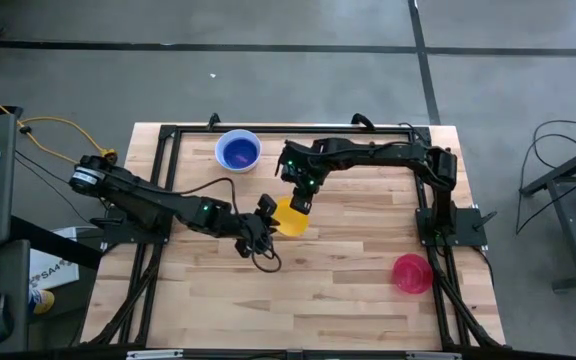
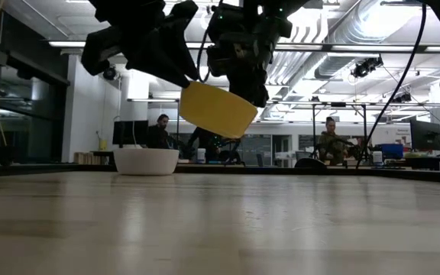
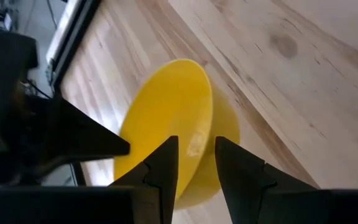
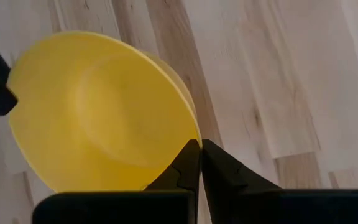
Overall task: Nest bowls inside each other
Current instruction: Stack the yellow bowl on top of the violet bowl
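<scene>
A yellow bowl (image 1: 290,217) hangs tilted above the middle of the table (image 1: 348,300), also seen in the low view (image 2: 217,109). My right gripper (image 4: 197,144) is shut on its rim. My left gripper (image 3: 196,142) stands open astride the rim on the bowl's other side, one finger (image 3: 165,163) inside the bowl and one (image 3: 236,171) outside. A white bowl (image 2: 145,161) with a blue bowl (image 1: 238,151) inside it rests on its base at the far left. A red-pink bowl (image 1: 411,272) stands at the near right. My right gripper pinches the yellow bowl's rim (image 4: 187,132) between its two shut fingers, coming slanting down from the far right. The bowl hangs tilted, clear of the table. My left gripper has the rim (image 3: 205,134) between its fingers; whether they touch it, I cannot tell.
A black frame (image 1: 168,135) runs around the table's edges. Bare wood lies between the yellow bowl and the near edge. In the low view, people sit at desks in the room beyond the table.
</scene>
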`<action>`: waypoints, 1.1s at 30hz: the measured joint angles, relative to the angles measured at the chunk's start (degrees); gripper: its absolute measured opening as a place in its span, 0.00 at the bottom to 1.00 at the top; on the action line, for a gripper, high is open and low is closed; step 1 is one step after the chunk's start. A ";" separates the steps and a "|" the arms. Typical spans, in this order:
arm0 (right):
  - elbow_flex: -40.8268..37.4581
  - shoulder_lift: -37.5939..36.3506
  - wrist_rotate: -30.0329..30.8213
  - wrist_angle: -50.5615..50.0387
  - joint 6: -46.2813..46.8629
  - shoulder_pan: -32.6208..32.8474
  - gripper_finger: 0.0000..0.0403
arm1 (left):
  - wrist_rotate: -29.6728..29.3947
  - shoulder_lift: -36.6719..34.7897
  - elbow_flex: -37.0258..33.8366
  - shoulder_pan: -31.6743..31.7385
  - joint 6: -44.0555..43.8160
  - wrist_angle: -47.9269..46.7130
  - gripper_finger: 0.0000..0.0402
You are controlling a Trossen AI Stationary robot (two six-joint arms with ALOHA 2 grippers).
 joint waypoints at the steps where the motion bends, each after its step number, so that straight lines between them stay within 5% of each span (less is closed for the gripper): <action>1: 0.00 0.00 -0.01 0.01 0.00 0.13 0.01 | 0.09 0.00 0.00 0.00 0.07 0.15 0.26; 19: 0.00 0.00 -0.15 0.31 -0.15 1.22 0.01 | 4.43 1.16 -0.09 0.02 -1.53 -2.17 0.26; 28: 0.04 -0.02 0.04 0.93 -0.22 1.75 0.01 | 5.13 3.52 -0.10 1.13 -1.35 -1.65 0.03; 33: 0.11 -0.08 -0.24 1.15 -0.39 1.75 0.01 | 5.15 3.50 1.42 1.01 -1.70 -1.99 0.03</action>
